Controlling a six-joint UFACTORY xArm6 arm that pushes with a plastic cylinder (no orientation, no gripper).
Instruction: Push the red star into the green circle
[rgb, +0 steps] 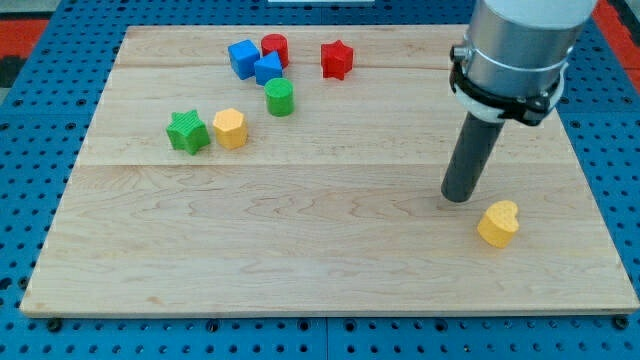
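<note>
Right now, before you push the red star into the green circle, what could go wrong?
My tip sits far at the view's right, beside the yellow heart, so I could nudge it when leaving. The blue blocks and red cylinder crowd the green circle; the red star could strike them instead.

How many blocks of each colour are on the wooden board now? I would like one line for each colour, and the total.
Red: 2, the red star and the red circle
Blue: 2, blue block and second blue block
Green: 2, the green circle and the green star
Yellow: 2, yellow hexagon and yellow heart
Total: 8
</note>
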